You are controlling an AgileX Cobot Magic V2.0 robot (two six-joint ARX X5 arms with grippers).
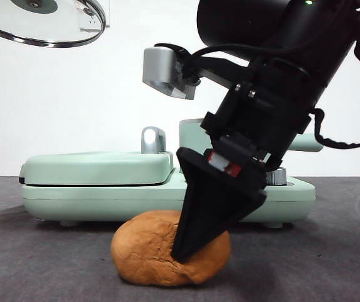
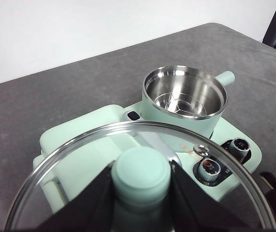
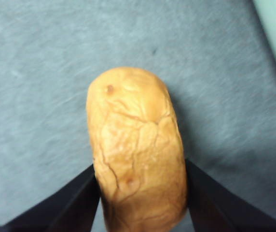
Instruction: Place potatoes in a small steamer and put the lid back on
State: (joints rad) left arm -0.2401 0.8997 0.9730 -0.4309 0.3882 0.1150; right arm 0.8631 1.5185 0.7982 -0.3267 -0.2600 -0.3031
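Straddling the potato [image 3: 137, 154] with the right gripper [image 3: 140, 193], jaws spread to its width and touching both flanks, low centre of the front view on grey felt-like table [image 1: 41, 264]. Oval, orange-brown, cracked rough skin. Clamping the mint knob of the lid [image 2: 80, 145] in the left gripper [image 2: 141, 193], upper left of front view: clear glass, steel rim. Behind, small steamer [image 2: 185, 96], open, polished steel inside.
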